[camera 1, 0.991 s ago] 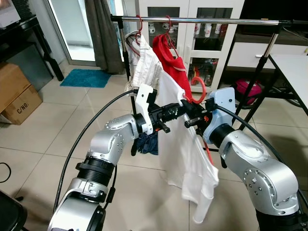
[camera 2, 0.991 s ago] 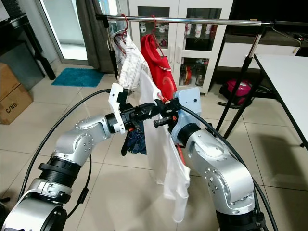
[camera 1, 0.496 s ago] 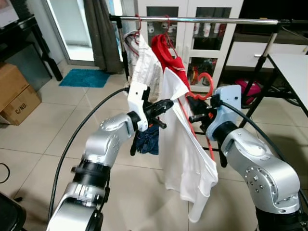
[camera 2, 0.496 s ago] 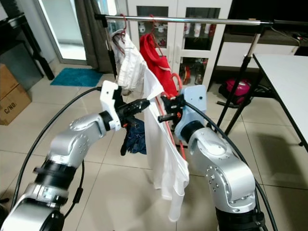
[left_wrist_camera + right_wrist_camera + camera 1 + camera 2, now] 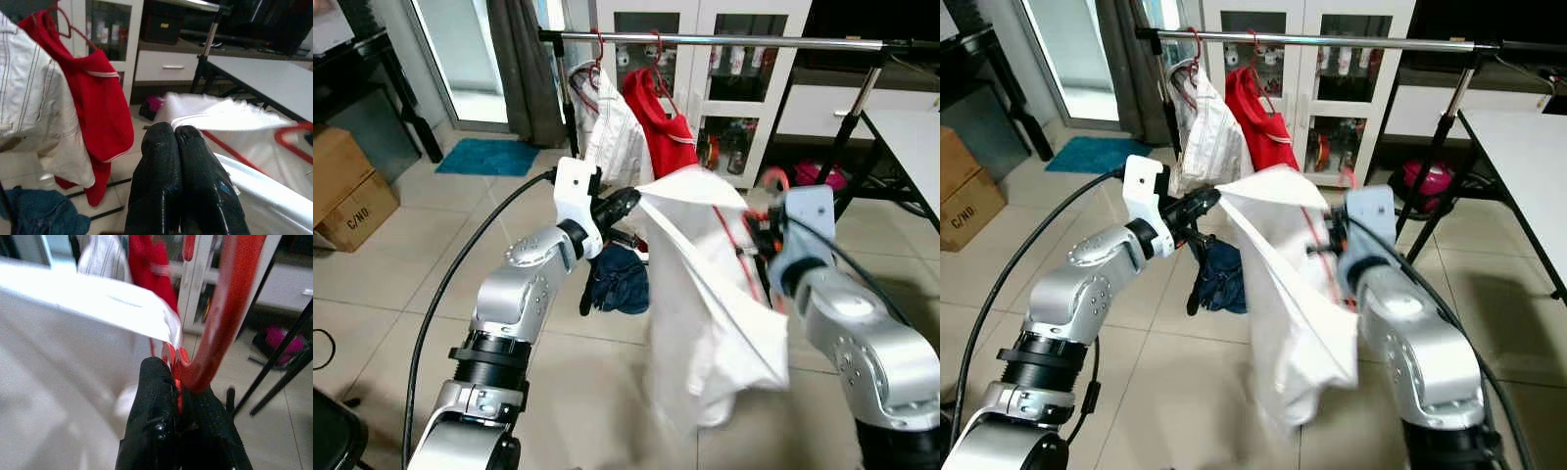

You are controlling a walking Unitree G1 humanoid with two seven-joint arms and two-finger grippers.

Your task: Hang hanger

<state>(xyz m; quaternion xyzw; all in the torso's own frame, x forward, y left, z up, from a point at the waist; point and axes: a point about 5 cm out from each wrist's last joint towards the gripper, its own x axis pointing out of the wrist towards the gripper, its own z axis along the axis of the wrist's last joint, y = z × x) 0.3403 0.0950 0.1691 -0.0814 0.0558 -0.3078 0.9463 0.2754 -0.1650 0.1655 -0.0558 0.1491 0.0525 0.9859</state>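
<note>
Tiled floor [image 5: 391,284], rail [image 5: 724,41] far across the top with white shirt [image 5: 612,132] and red top [image 5: 661,122] hung at its left end, bare rail to the right, white table [image 5: 1528,147] edge far right, boxes [image 5: 347,196] left, red hanger [image 5: 230,308] with white garment [image 5: 705,294] mid-scene below the rail, right gripper [image 5: 178,382] clamped on hanger, left gripper [image 5: 175,139] closed at garment's left edge.

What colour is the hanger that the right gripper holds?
Red. The hanger shows best in the right wrist view, clamped in the right gripper.

Daylight is entering through the glass door [image 5: 470,59] at the upper left, lighting the tiled floor [image 5: 401,284] evenly with soft shadows. Motion blur is smearing the white shirt [image 5: 715,294] and right arm [image 5: 852,333]; the right wrist view is rendering the red hanger [image 5: 230,308] out of focus
</note>
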